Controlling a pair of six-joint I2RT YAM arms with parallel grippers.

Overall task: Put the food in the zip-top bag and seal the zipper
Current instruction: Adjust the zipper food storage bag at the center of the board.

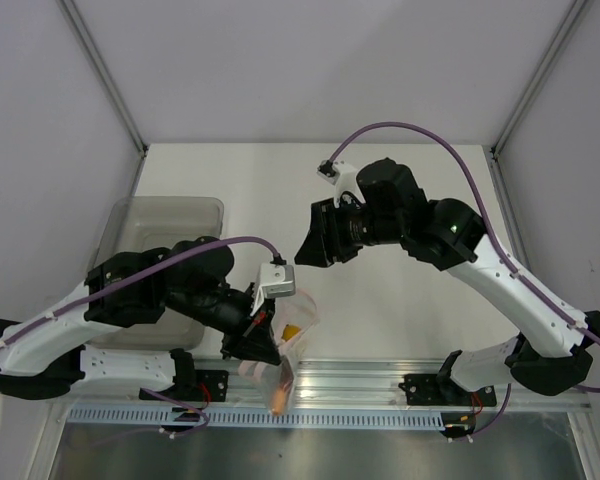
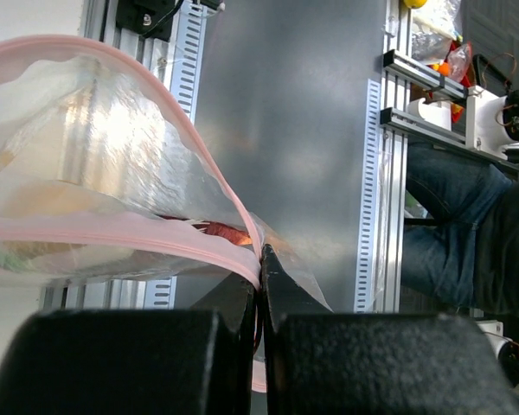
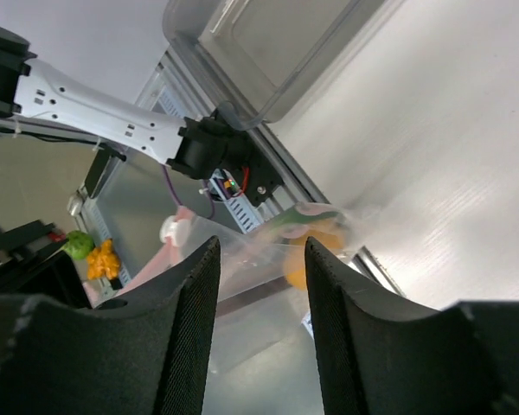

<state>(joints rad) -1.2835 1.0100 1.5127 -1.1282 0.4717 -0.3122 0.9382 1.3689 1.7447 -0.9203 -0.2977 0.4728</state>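
Two pinkish-red strips, the halves of the zipper (image 2: 112, 232), run apart along the mouth of the zip-top bag (image 2: 95, 147) and meet only at one end, so the mouth gapes open. The bag is clear, crinkly plastic with bright glare on it. Whether it carries any print cannot be told through the shine.

Inside lies the food (image 3: 316, 255): a round yellow-orange fruit with a bit of green stem above it in the right wrist view, and a dark red piece glimpsed just above the lower strip in the left wrist view. From above, an orange piece shows through the plastic.

Taking the translucent grey bin (image 1: 170, 212) as the mark, the bag hangs off the bin's near right corner, to its right and nearer than it. The left gripper (image 2: 259, 290) has its fingers pressed tight together, pinching the bag at the point where the two strips join. Its arm reaches across the bin's near side.

The right gripper (image 1: 315, 240) hovers well to the right of the bin, level with its far half and apart from the bag. Its dark fingers (image 3: 190, 328) are spread, with nothing between them.
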